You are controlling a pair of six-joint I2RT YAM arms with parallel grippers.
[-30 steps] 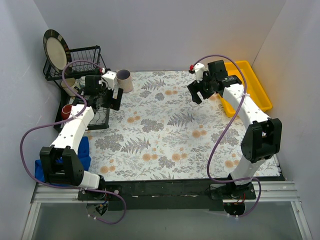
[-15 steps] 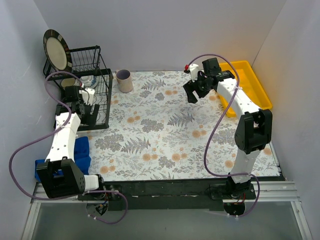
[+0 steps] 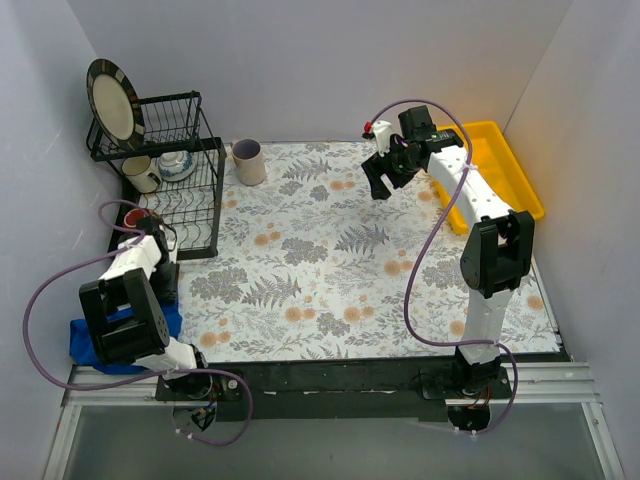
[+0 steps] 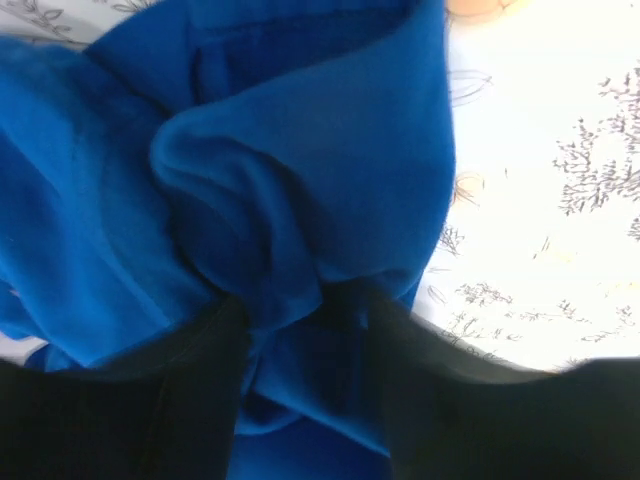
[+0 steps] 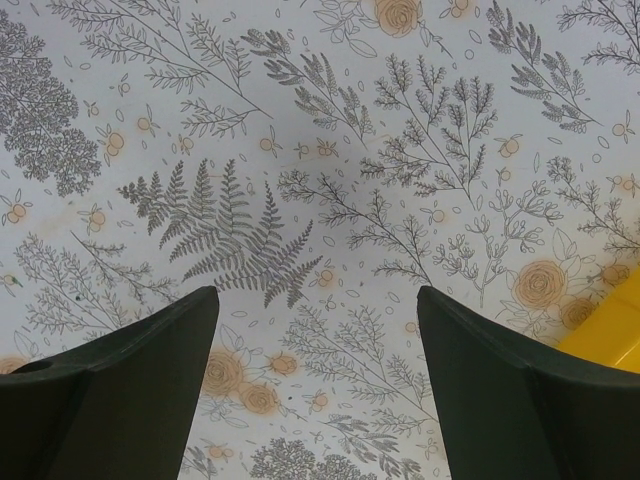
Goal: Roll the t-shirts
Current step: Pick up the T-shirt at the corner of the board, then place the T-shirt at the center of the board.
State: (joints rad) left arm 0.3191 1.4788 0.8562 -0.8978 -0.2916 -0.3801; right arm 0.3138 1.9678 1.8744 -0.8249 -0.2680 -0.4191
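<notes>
Here, t-shirts [image 4: 300, 150] bunch between the left gripper [image 4: 305, 300] fingers.

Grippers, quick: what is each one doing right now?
Left gripper: closed on a fold of the blue t-shirt.
Right gripper: open, holding nothing.

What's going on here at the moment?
The left claw is down on the blue t-shirts heaped at the near-left corner of the table, with a bunched fold pinched in it. The right claw hangs open above the far side of the table, holding nothing. No shirt is spread out yet.
</notes>
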